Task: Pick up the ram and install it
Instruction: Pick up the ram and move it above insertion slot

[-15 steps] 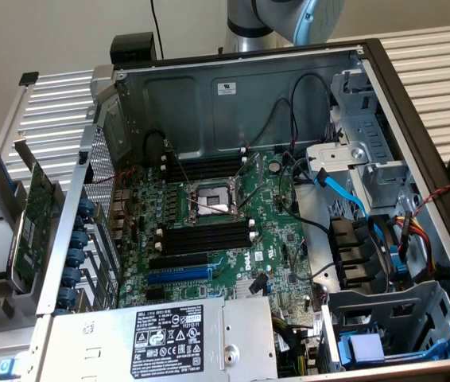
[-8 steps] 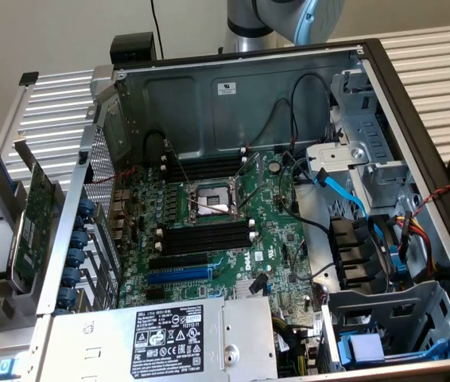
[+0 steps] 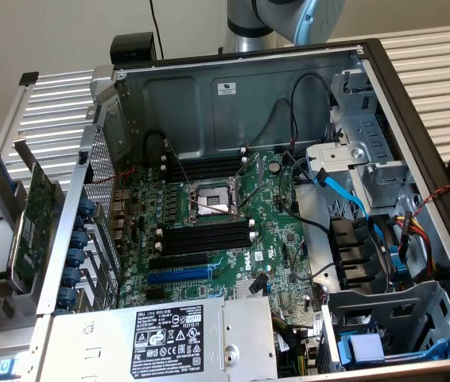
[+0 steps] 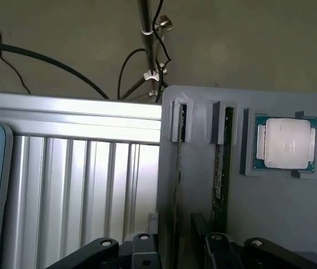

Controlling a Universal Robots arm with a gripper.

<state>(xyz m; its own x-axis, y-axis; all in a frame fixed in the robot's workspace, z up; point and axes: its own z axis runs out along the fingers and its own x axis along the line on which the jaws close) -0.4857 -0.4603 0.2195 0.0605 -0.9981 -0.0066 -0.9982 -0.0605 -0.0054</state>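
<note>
Slatted metal table [image 4: 80, 179], ram [image 4: 220, 168] in tray [image 4: 281, 213]

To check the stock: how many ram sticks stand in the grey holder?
2. One ram stands in the grey holder, in the slot next to the processor; the other ram, edge-on, one slot further away. More may be hidden.

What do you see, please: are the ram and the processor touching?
Apart. The wrist view shows the ram in its slot, the processor in its pocket, bare grey holder between them.
</note>
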